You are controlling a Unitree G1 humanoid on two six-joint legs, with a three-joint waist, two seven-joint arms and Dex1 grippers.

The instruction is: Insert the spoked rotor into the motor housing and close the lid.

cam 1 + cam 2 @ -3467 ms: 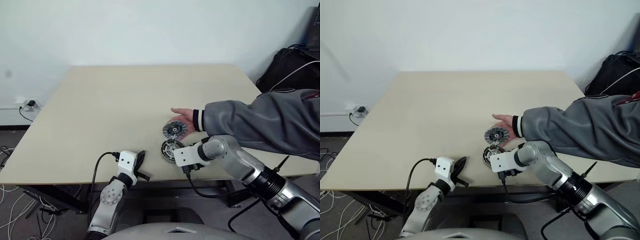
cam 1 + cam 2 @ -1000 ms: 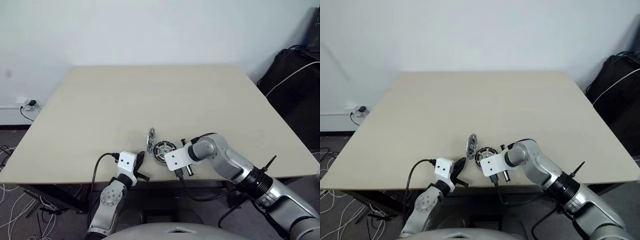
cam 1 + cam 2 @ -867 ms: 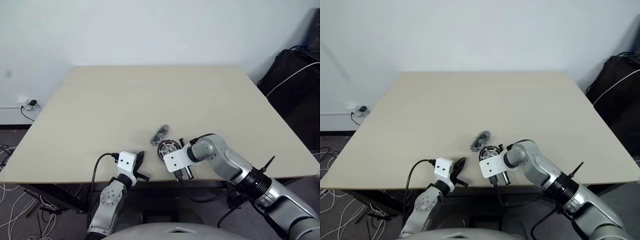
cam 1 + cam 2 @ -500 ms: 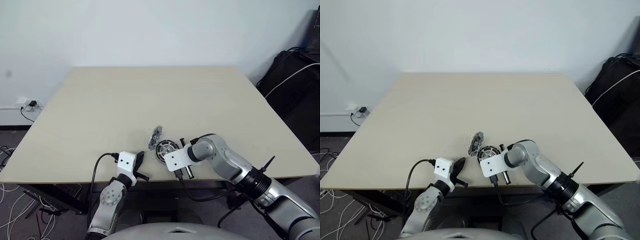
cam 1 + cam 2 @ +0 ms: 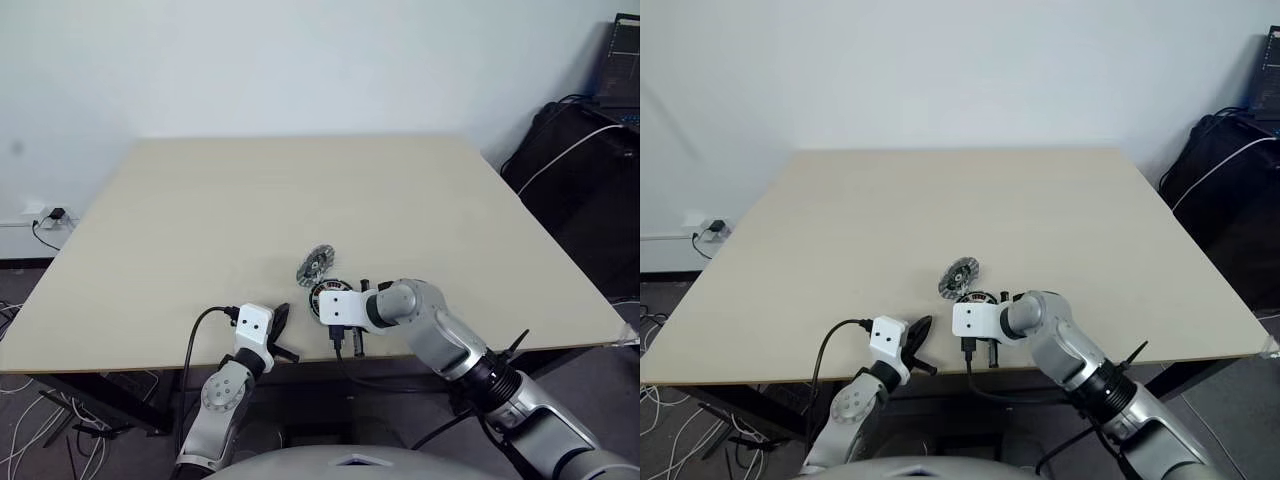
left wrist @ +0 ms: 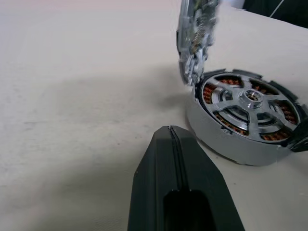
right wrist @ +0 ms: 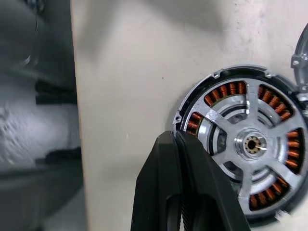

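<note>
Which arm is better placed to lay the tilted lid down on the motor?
Right. Its tool sits shut at the motor rim, beside the lid; the left tool is farther off.

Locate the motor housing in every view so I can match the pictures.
Left eye view: motor housing near the table's front edge, just left of the right gripper.
Right eye view: same spot, centre-low.
Left wrist view: right of centre.
Right wrist view: right half.
Shared landmark: the lid, tilted on edge against the housing.
</note>
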